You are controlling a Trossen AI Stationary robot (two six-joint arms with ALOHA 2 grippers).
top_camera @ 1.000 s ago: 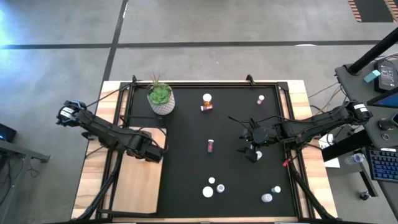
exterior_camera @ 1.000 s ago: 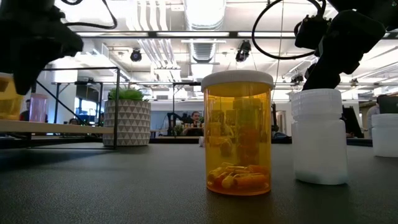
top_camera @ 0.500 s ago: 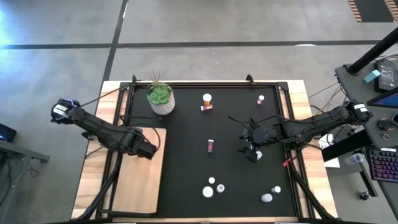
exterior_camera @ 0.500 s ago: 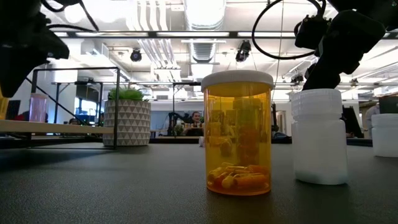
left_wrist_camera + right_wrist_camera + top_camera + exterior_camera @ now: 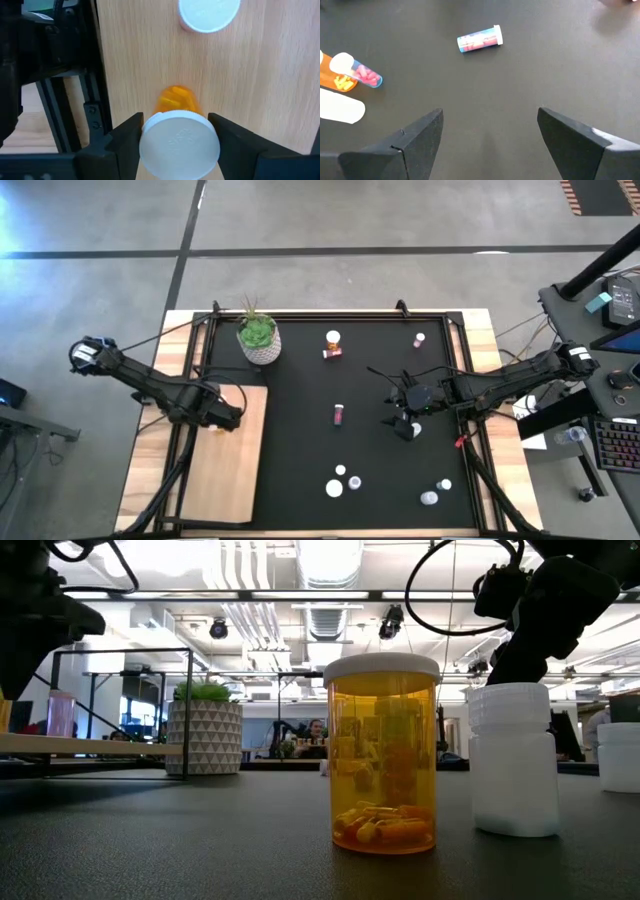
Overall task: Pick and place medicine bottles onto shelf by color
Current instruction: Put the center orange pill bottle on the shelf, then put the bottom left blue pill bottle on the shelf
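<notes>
Over shelf (image 5: 228, 465), left gripper (image 5: 226, 420) retreated.

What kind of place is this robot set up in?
Probably a robotics lab or open workshop: bare concrete floor, exposed ceiling ducts and strip lights, and a desk with a keyboard beside the table.

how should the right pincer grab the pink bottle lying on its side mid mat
The pink bottle lies flat on the black mat, clear of other bottles. Probably best for the open right pincer to come straight down and close across the round body at mid-length, fingers either side of its long axis.
</notes>
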